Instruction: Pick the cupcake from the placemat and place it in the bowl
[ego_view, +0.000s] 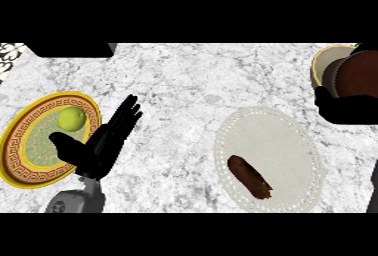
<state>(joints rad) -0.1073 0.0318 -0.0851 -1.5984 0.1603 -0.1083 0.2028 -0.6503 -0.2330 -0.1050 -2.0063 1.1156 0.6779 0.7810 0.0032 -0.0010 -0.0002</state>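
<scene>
The cupcake (359, 75), with a brown top and a dark ribbed wrapper, hangs tilted at the far right, over the cream-rimmed bowl (320, 56). My right hand (345, 106) is curled round it from below and hides part of both the cupcake and the bowl. The white lace placemat (277, 135) lies right of centre and holds only a long brown pastry (249, 176). At the left, my left hand (103, 142) rests open with its fingers pointing up, beside a plate.
A gold-patterned plate (26, 150) with a yellow-green lime (71, 119) on it sits at the left, partly under my left hand. A dark object (70, 49) stands at the counter's far left edge. Bare marble lies between plate and placemat.
</scene>
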